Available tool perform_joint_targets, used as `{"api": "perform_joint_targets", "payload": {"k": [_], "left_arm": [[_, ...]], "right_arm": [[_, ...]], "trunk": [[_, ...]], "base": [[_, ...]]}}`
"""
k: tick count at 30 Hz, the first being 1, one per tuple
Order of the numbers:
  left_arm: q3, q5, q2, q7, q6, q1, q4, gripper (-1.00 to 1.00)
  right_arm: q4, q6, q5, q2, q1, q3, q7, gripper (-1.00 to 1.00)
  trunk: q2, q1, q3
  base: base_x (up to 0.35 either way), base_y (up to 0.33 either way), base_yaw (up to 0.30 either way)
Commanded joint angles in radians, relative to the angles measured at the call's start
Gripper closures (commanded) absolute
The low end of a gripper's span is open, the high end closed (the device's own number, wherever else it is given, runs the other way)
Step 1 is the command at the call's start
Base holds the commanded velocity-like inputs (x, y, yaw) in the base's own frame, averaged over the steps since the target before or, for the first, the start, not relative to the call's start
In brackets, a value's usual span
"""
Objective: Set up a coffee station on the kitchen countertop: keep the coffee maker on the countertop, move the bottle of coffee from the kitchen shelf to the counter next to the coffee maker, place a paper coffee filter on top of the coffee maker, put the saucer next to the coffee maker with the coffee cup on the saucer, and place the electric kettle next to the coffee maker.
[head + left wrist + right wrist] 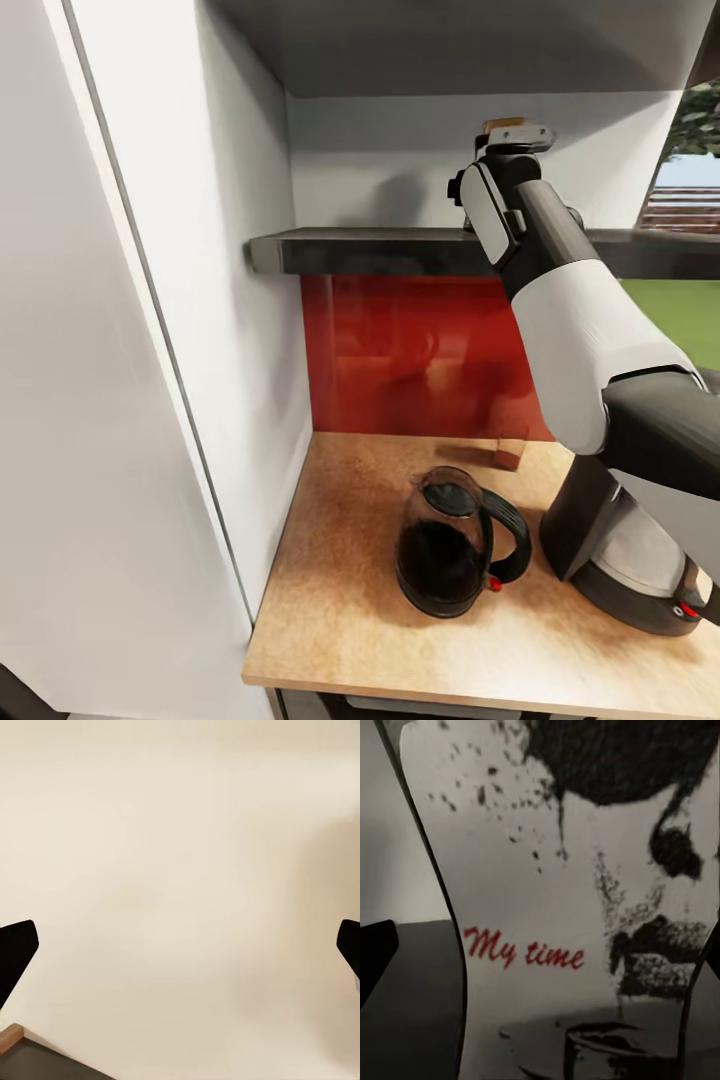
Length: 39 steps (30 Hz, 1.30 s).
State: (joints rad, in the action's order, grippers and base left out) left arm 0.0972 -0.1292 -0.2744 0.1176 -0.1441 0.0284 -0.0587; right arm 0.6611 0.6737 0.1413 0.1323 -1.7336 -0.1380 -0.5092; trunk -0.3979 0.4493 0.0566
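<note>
head: right arm (560, 300) reached up to shelf (380, 250), jar lid (505, 125) peeking over it; kettle (450, 545), coffee maker (630, 560) on tabletop (340, 600) | right wrist: jar label (577, 907) close between fingers, grip unclear | left wrist: gripper (180, 952) wide open, blank wall (180, 832)

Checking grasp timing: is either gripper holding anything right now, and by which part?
Nothing is held yet. The right gripper is open around the bottle of coffee at label height, with a gap on one side. The left gripper is open and empty.
</note>
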Motion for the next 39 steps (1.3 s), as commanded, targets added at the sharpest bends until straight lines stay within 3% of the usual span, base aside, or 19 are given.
{"api": "perform_joint_targets", "payload": {"k": [1,12,13,19,39], "left_arm": [[0.009,-0.01,0.0,0.002,-0.003,0.001,0.0,-1.0],[0.009,-0.01,0.0,0.002,-0.003,0.001,0.0,-1.0],[0.009,-0.01,0.001,0.002,-0.003,0.001,0.0,-1.0],[0.009,-0.01,0.001,0.002,-0.003,0.001,0.0,-1.0],[0.009,-0.01,0.0,0.002,-0.004,0.001,-0.001,-1.0]], "right_arm": [[0.001,0.003,0.011,-0.001,-0.001,-0.005,-0.009,-1.0],[0.0,0.002,0.011,-0.006,-0.001,-0.005,-0.009,-1.0],[0.001,0.002,0.011,-0.013,-0.001,-0.005,-0.009,1.0],[0.002,0.001,0.011,-0.028,-0.001,-0.005,-0.009,1.0],[0.045,0.004,0.014,-0.026,-0.001,-0.006,-0.006,1.0]], "trunk": [[-0.002,0.001,0.002],[-0.002,0.001,0.002],[-0.002,0.001,0.002],[-0.002,0.001,0.002],[-0.002,0.001,0.002]], "base": [[0.033,0.025,0.0],[0.007,0.005,0.0],[0.0,0.0,0.0],[0.0,0.0,0.0],[-0.002,0.0,0.0]]}}
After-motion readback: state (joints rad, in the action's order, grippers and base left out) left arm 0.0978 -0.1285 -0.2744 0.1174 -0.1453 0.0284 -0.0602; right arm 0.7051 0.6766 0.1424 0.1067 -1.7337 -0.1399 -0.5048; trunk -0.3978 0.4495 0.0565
